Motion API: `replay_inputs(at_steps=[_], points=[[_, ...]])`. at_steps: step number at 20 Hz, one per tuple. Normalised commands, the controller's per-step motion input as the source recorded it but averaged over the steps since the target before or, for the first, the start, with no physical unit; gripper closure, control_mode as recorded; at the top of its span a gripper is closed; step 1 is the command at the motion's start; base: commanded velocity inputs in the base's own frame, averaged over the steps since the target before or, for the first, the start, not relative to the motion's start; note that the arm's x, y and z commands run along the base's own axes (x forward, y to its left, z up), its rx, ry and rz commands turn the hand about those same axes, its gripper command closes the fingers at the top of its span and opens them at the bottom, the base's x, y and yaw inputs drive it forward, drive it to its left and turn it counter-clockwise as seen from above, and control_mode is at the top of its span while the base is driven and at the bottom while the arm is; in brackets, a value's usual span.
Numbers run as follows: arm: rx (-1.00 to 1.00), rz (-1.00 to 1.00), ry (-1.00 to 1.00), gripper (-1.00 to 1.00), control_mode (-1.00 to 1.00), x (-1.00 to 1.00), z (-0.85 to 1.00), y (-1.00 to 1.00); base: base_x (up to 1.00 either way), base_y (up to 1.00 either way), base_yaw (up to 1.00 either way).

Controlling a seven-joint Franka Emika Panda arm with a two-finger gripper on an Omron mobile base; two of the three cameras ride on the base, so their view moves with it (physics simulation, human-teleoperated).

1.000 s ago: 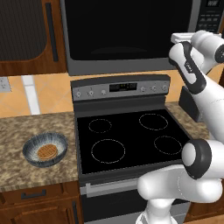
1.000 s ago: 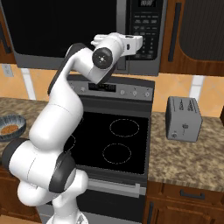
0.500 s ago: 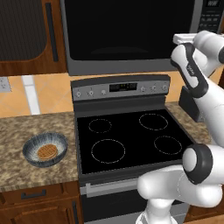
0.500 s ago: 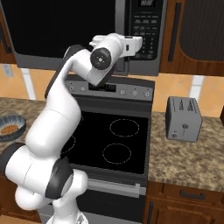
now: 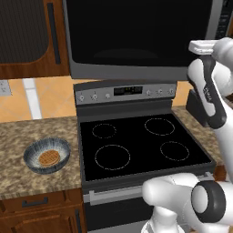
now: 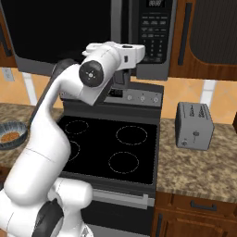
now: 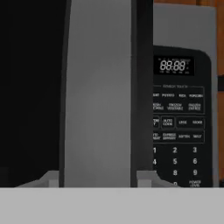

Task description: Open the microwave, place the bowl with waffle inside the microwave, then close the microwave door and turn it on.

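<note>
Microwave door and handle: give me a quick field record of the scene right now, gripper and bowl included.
microwave door: slightly open
handle: vertical grey bar, straight ahead of the hand, between the two fingertips
gripper: closed, a fingertip on each side of the handle, gripping it
button panel: right of the handle
bowl: on the counter left of the stove
waffle: lying in the bowl
toaster: on the counter right of the stove

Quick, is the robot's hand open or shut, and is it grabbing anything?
Gripper: closed, its fingers standing one on each side of the microwave door's handle, squeezing it.
</note>
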Motion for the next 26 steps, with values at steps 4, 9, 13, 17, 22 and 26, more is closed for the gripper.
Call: replay_inputs(at_steps=[4,9,13,17,22,26], points=[[0.00,0.00,0.00,1.00,-1.00,-0.90,0.00,0.03,0.00,0.00,0.00],[0.00,0.00,0.00,1.00,-1.00,-0.93,0.00,0.00,0.00,0.00,0.00],[0.00,0.00,0.00,1.00,-1.00,-0.80,0.02,0.00,0.00,0.00,0.00],[0.00,0.00,0.01,1.00,-1.00,-0.63,0.00,0.10,0.00,0.00,0.00],[-0.01,0.00,0.02,1.00,-1.00,-0.62,0.00,0.13,0.00,0.00,0.00],[-0.03,0.00,0.01,1.00,-1.00,-0.55,0.00,0.19,0.00,0.00,0.00]])
